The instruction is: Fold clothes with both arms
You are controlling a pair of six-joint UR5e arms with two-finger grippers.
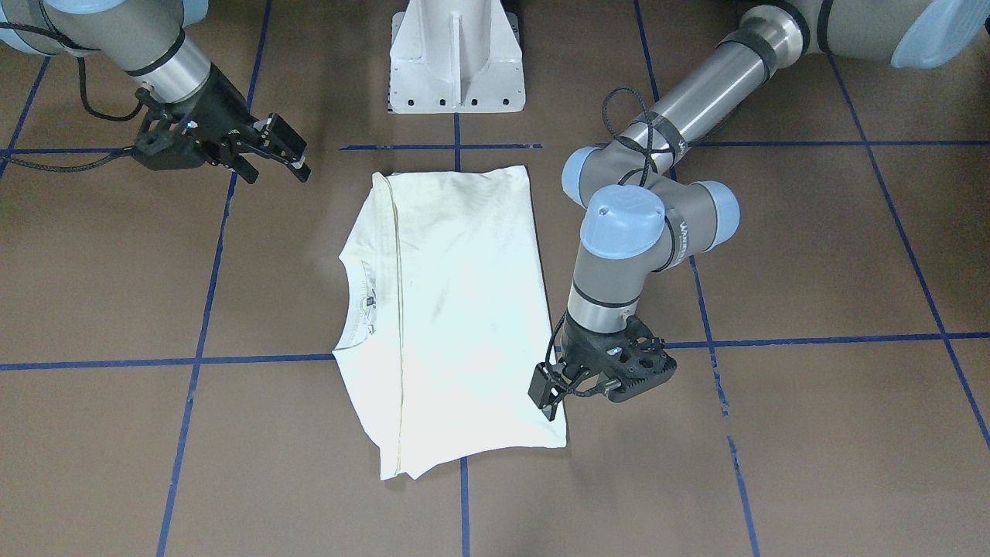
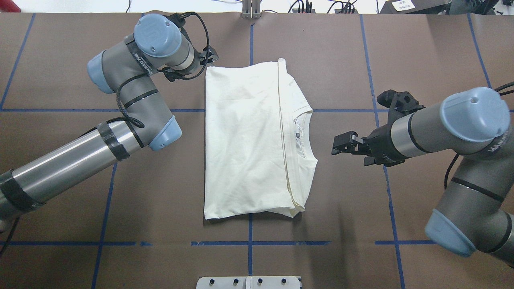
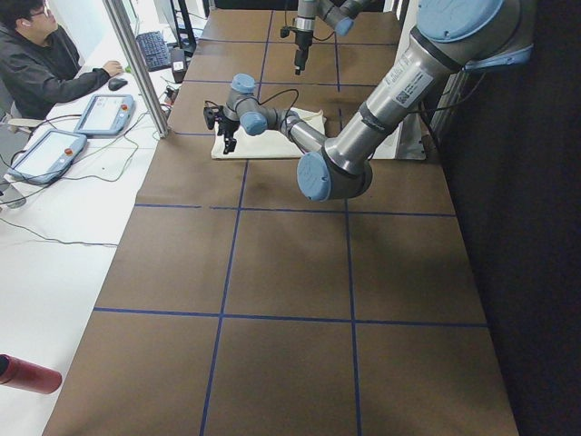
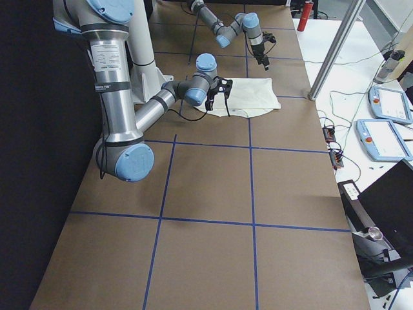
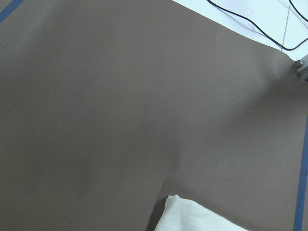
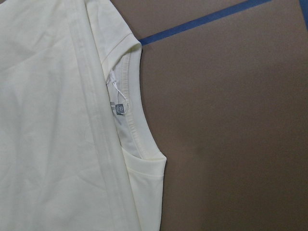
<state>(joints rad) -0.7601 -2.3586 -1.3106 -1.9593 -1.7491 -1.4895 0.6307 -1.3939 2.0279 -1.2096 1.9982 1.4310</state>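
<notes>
The cream T-shirt (image 1: 456, 309) lies folded into a flat rectangle in the middle of the table, plain side up, its print hidden. It also shows in the overhead view (image 2: 249, 140). Its neckline (image 6: 130, 120) faces my right gripper. My left gripper (image 1: 553, 394) hangs low at the shirt's far corner on my left side (image 5: 202, 216); it looks open and holds nothing. It also shows in the overhead view (image 2: 211, 56). My right gripper (image 2: 339, 145) is open and empty, above the table a short way from the neckline, pointing at it. It also shows in the front view (image 1: 274, 164).
The white pedestal base (image 1: 456, 62) stands at my edge of the brown table, which is marked with blue tape lines (image 2: 249, 241). An operator (image 3: 45, 64) sits at a side bench with tablets (image 3: 104, 113) beyond a metal post (image 3: 136, 64).
</notes>
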